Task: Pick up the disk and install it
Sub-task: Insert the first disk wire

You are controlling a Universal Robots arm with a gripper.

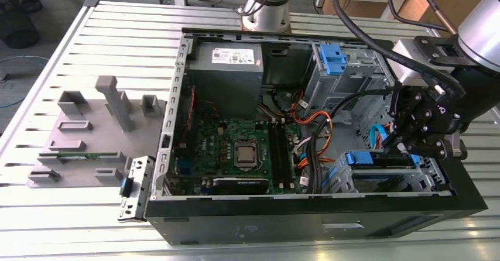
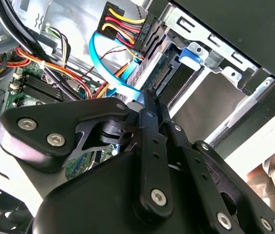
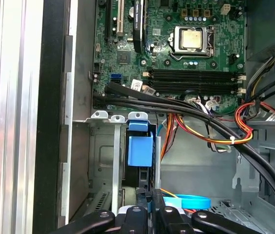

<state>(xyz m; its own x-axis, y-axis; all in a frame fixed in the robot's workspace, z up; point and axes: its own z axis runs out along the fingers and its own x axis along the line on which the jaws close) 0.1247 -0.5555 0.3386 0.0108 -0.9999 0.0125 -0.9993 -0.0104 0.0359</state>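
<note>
The disk [image 1: 380, 159] sits edge-on in the metal drive bay at the open computer case's front corner, on the exterior view's right, with its blue plastic rail showing. In the first wrist view the disk [image 3: 140, 148] shows its blue rail tab between the bay's metal slots. In the second wrist view the disk [image 2: 163, 73] shows its connector edge. My gripper [image 1: 403, 146] hangs just above that bay. Its black fingers [image 2: 148, 109] are pressed together with no gap, their tips right at the disk's near edge. In the first wrist view the gripper [image 3: 150, 202] lines up with the disk.
The case [image 1: 312, 214] lies open on a slatted metal table [image 1: 86, 226]. Bundled cables [image 3: 215, 124], a light blue data cable [image 2: 109, 73] and the motherboard [image 1: 242, 150] lie beside the bay. A second blue clip [image 1: 332, 58] sits in the far bay. Grey fixtures [image 1: 86, 132] stand at the exterior view's left.
</note>
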